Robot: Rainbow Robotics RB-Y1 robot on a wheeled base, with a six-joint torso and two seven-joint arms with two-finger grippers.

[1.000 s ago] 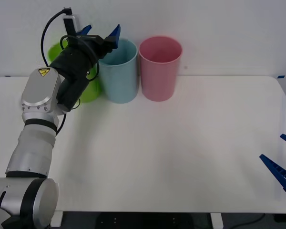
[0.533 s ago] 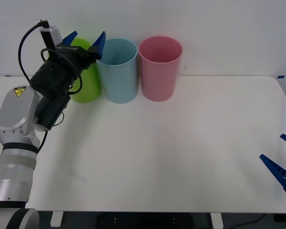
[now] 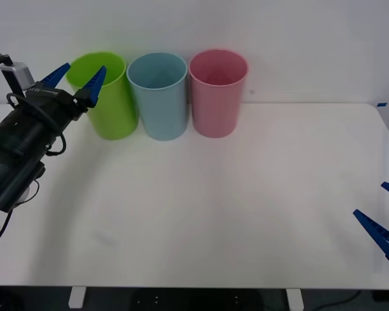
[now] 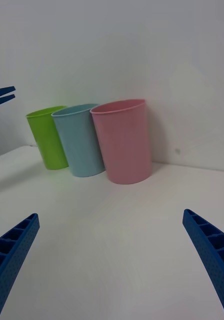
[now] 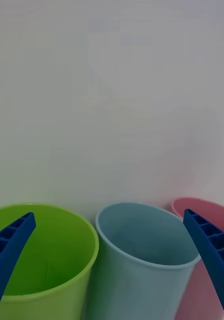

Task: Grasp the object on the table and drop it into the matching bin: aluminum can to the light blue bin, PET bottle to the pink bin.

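Left end effector (image 3: 76, 76): fingers spread, empty, raised at far left, just beside lime green bin (image 3: 107, 97). Right end effector (image 3: 384, 220): fingers spread, empty, raised above right edge of white surface (image 3: 246, 194). Bins in row at surface's far edge: lime green, light blue bin (image 3: 159, 97), pink bin (image 3: 217, 94), sides touching or nearly so. Can location: cannot tell.

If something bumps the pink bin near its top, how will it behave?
The pink bin is tall and tapers toward its base, so it would probably tip. It looks like thin plastic, likely light. It touches the light blue bin, which may brace that side.
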